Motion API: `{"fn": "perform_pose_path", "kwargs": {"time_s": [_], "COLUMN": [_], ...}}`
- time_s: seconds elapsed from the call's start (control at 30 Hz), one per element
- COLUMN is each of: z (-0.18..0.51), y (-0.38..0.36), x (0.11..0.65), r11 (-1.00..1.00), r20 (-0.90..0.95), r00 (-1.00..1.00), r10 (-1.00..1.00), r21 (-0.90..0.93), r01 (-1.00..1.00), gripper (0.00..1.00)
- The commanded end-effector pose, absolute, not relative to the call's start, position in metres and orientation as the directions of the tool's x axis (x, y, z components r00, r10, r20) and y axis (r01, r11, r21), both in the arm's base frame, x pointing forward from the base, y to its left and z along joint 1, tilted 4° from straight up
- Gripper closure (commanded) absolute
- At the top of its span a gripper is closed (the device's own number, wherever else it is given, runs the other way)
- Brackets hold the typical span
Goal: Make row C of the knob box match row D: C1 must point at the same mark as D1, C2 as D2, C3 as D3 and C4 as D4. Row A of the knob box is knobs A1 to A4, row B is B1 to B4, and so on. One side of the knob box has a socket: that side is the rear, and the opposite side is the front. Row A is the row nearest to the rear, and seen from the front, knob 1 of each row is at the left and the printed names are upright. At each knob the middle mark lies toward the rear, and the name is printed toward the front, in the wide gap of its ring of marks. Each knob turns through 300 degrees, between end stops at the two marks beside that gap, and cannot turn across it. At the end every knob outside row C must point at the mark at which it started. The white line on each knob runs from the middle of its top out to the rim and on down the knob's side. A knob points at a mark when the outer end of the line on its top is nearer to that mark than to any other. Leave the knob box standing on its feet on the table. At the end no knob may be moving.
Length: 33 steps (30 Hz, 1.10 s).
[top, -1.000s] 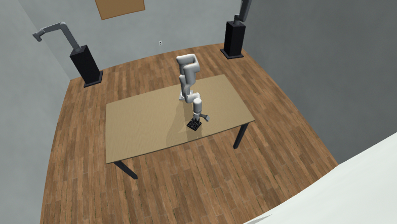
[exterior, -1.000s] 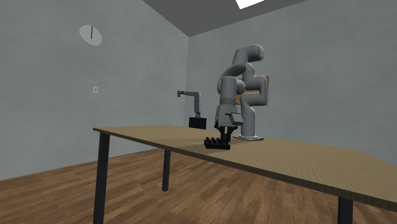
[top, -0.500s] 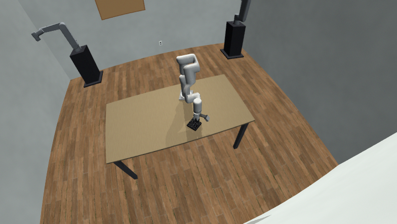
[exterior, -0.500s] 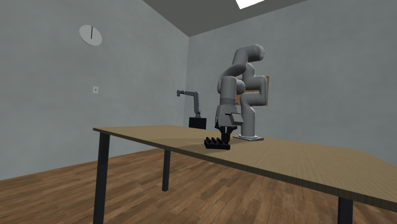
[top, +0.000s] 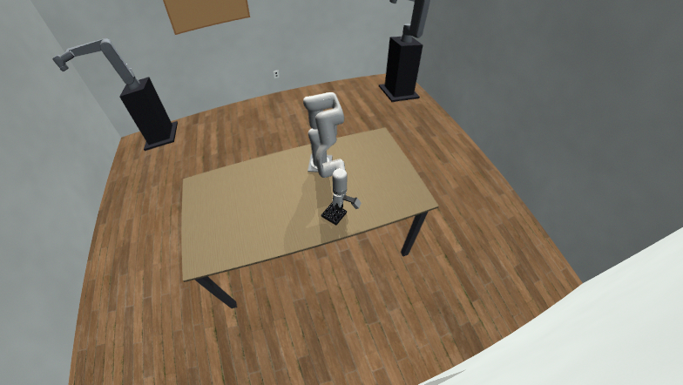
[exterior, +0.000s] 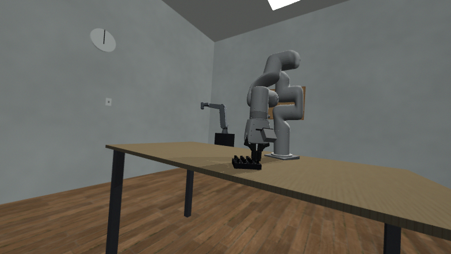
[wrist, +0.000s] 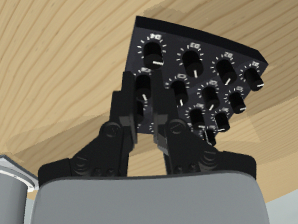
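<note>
While the arm is reaching straight down over the table (top: 239, 215), the gripper (wrist: 143, 99) is pinching one knob (wrist: 143, 83) of the knob box (wrist: 172, 44) between nearly closed fingers, and the knob is showing in the narrow gap between them. The knob box is standing flat on the table directly under the hand, and most of its other knobs are spreading out beyond the fingertips and off to one side in the wrist view, untouched. The gripped knob is sitting in the column at the box's edge nearest the fingers. The printed names are too small to read, so I cannot tell whether it belongs to row C. By my judgement the step in hand is the seating of the grip on one knob just ahead of a turn. The next move is calling for a wrist rotation about the knob's own axis, with the fingers kept centred and level so the box is not dragging, stopping when the white line is matching its row D partner and staying clear of the wide gap.
</note>
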<state>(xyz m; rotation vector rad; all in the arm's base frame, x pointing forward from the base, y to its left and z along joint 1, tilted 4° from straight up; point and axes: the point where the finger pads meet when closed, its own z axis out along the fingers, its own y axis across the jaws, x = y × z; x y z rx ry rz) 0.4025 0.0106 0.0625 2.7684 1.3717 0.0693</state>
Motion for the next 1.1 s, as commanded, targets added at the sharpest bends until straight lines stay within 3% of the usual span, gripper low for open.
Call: {"fn": "perform_pose_path", "kwargs": {"time_s": [0.0,0.63,1.07], "z": [0.0638,0.0638,0.0638], "y": [0.0107,0.0107,0.0107], "x": [0.4039,0.4039,0.4039], "r11": [-0.605,-0.542,-0.317], "r20": [0.020,0.015,-0.003], "r00": [0.605,0.542,0.318], "r10": [0.796,0.840,0.948], "r21": [0.069,0.070,0.071], "r01": [0.793,0.838,0.946], "gripper": [0.92,0.92,0.92]}}
